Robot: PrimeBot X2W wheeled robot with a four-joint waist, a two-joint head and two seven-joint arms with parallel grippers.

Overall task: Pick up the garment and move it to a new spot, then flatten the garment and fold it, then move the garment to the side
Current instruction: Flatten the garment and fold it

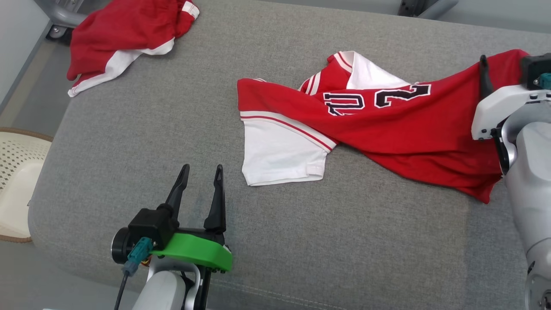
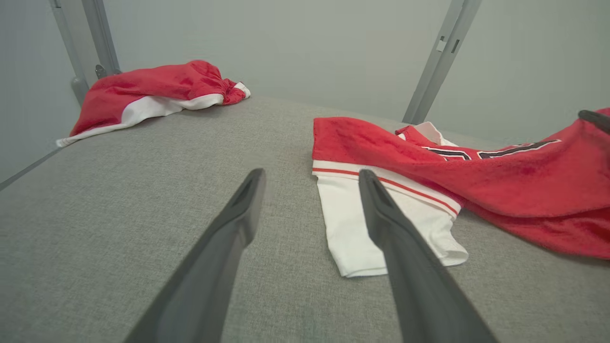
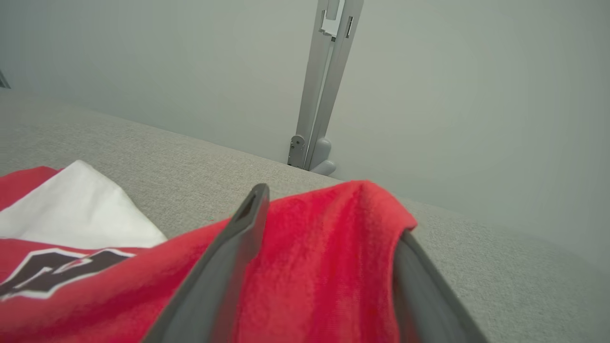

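Jersey (image 1: 409,125) on grey cushion (image 1: 129,129), pale basket (image 1: 19,153) at L, contents unclear

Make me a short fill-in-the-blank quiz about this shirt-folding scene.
The jersey sleeve nearest the left tool is ____. The left tool is ____ and holds nothing. The right tool has ____ cloth between its fingers. The other red garment lies at the cushion's far ____ corner.
Missing words: white, open, red, left.
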